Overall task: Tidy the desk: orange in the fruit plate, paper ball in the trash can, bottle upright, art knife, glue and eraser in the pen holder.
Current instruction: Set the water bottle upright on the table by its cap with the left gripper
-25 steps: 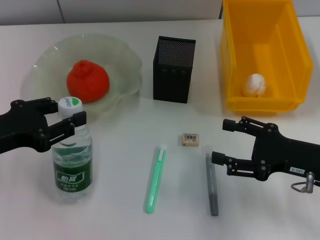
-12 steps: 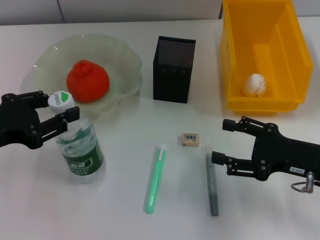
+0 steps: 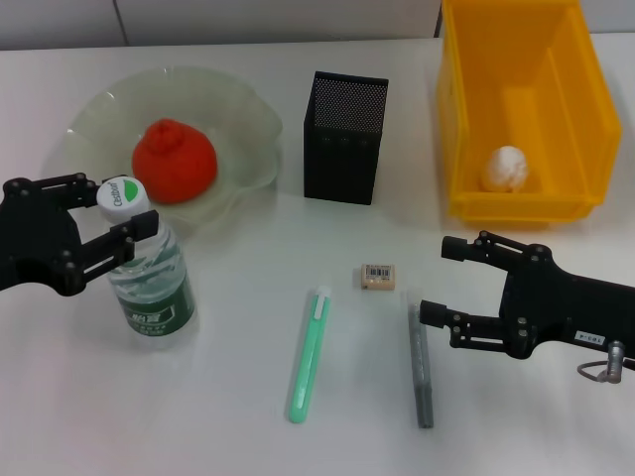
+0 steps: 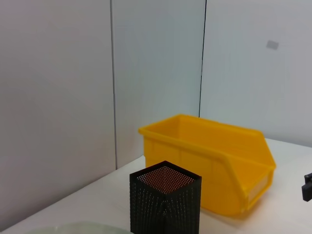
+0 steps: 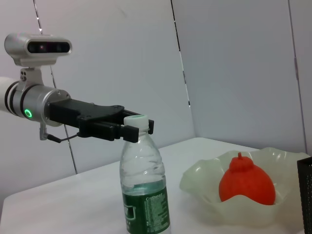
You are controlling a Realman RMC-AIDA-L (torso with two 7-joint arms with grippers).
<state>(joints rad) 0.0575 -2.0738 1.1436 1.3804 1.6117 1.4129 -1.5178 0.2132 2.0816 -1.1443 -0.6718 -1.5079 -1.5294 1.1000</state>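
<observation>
The bottle (image 3: 149, 283) stands tilted on the table in front of the fruit plate (image 3: 238, 109), which holds the orange (image 3: 175, 161). My left gripper (image 3: 111, 210) is shut on the bottle's neck just under the cap; the right wrist view shows this grip (image 5: 136, 127) on the bottle (image 5: 145, 195). My right gripper (image 3: 437, 280) is open and empty, right of the eraser (image 3: 378, 277) and above a grey pen-shaped tool (image 3: 422, 367). A green pen-shaped tool (image 3: 310, 352) lies left of it. The pen holder (image 3: 344, 137) stands behind. The paper ball (image 3: 504, 169) lies in the trash can (image 3: 585, 119).
The left wrist view shows the pen holder (image 4: 165, 202) and the trash can (image 4: 209, 165) against a grey wall. The trash can stands at the table's far right and the plate at its far left. Bare white table lies between the bottle and the green tool.
My left gripper has moved the bottle back. The bottle tilted on the way and still stands tilted on the table. The right arm has not moved.
</observation>
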